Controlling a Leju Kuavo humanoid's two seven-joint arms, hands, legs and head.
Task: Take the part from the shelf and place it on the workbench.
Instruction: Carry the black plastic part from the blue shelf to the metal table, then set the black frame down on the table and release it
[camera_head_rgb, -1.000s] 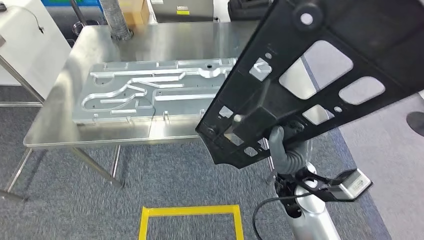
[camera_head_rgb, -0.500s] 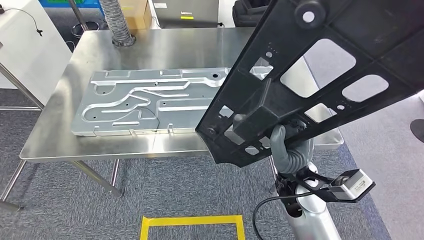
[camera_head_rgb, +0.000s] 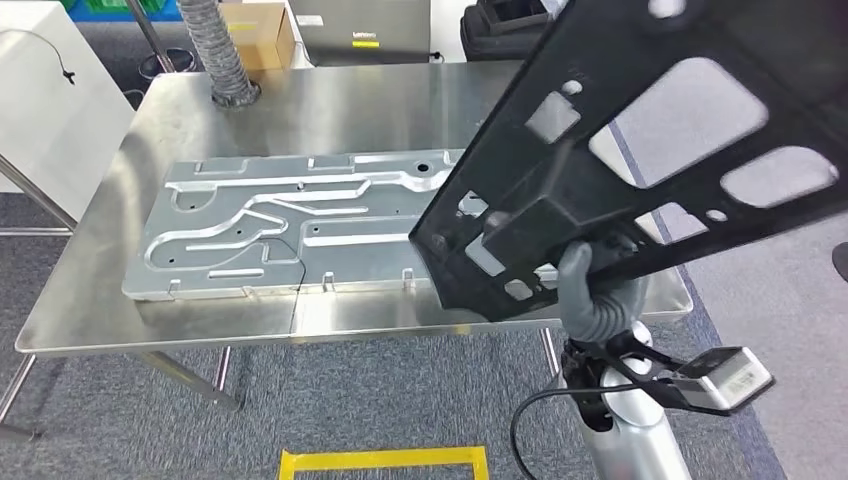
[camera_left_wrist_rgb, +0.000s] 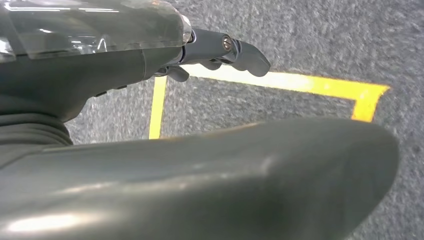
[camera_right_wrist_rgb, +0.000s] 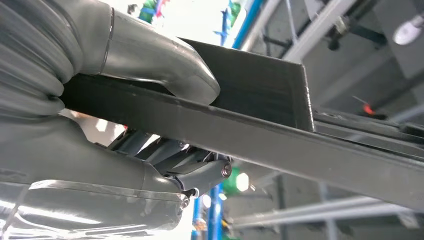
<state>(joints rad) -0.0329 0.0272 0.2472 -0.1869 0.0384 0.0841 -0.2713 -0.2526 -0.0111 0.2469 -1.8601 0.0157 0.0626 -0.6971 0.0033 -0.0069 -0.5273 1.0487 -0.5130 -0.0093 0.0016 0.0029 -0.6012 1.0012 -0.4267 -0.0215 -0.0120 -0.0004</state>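
Above the workbench (camera_head_rgb: 330, 90), the right hand (camera_head_rgb: 597, 295) fingers (camera_right_wrist_rgb: 200, 172) pinch the black part (camera_head_rgb: 640, 150) at its lower edge.

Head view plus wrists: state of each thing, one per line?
Black part: held in the air, tilted, over the workbench's right end.
Right robot hand: grips the part's lower edge.
Left robot hand: holds nothing, fingers open, above the floor.
Workbench: metal plate on it.
Metal plate: lies flat on the workbench.
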